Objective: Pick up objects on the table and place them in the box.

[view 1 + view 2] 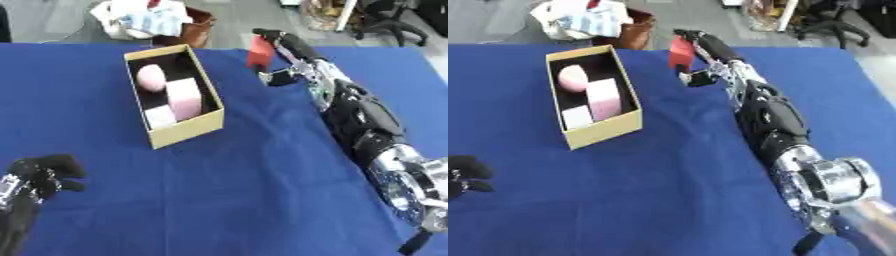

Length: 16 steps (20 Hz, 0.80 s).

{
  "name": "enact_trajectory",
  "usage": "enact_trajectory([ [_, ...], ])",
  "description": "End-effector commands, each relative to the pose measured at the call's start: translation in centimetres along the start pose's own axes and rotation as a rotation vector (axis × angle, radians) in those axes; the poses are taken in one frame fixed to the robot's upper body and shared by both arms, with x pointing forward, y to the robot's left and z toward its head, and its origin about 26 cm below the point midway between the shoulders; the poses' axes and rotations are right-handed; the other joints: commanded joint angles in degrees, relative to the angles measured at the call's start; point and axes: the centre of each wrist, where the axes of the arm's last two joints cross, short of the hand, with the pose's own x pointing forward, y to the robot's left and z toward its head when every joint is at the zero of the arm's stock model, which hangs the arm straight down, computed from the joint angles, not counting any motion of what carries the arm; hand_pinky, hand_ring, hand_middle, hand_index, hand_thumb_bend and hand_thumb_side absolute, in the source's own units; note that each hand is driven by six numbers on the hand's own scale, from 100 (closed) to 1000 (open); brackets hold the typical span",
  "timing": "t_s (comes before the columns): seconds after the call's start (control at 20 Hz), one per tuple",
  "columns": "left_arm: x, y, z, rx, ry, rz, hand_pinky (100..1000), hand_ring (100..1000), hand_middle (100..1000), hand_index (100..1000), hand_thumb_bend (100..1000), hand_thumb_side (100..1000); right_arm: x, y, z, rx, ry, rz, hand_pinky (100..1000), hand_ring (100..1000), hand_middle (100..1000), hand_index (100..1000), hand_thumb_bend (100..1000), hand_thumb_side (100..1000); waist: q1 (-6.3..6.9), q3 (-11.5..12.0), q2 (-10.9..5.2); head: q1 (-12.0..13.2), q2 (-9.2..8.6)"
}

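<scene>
An open tan cardboard box (185, 126) sits on the blue table (254, 190), left of centre. Inside lie a pink rounded object (151, 78), a pink block (185, 99) and a small white block (160, 117). My right arm stretches from the lower right to the far middle of the table. There my right hand (282, 52) is shut on a red block (260, 53), pinched between fingers and thumb, just right of the box's far end and above the cloth. My left hand (44, 175) rests at the lower left with its fingers curled, holding nothing.
Beyond the table's far edge stands a brown container (194, 27) heaped with white and pale items. An office chair (389, 20) is at the far right on the grey floor. Blue cloth stretches between the box and my left hand.
</scene>
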Motion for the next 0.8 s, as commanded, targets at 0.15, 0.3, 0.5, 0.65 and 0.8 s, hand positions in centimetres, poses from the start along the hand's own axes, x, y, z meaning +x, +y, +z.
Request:
enact_trajectory([
  [0.15, 0.6, 0.3, -0.1, 0.002, -0.014, -0.012, 645, 696, 643, 758, 100, 963, 2.2, -3.3, -2.4, 0.023, -0.230, 0.064, 791, 711, 408, 978, 100, 100, -0.49, -0.20, -2.14, -0.17, -0.68],
  [0.3, 0.5, 0.2, 0.0, 0.001, -0.014, -0.010, 645, 696, 643, 758, 100, 960, 3.6, -3.1, -3.5, 0.090, -0.361, 0.072, 802, 726, 419, 981, 100, 100, -0.65, -0.31, -2.39, -0.21, -0.67],
  [0.5, 0.5, 0.1, -0.1, -0.006, -0.014, -0.005, 645, 696, 642, 757, 100, 956, 6.3, -2.4, -5.2, 0.194, -0.485, 0.079, 819, 748, 439, 992, 100, 108, -0.76, -0.28, -2.68, -0.51, -0.66],
  [0.65, 0.6, 0.0, -0.2, -0.011, -0.017, -0.002, 644, 696, 642, 757, 100, 953, 7.8, -1.7, -6.0, 0.256, -0.527, 0.059, 824, 756, 451, 1000, 100, 166, -0.70, -0.05, -2.77, -0.82, -0.68],
  [0.8, 0.6, 0.0, -0.3, -0.014, -0.022, 0.001, 644, 696, 642, 757, 100, 950, 8.4, -1.1, -6.3, 0.292, -0.542, 0.027, 831, 770, 484, 1000, 100, 289, -0.67, 0.26, -2.80, -1.01, -0.74],
])
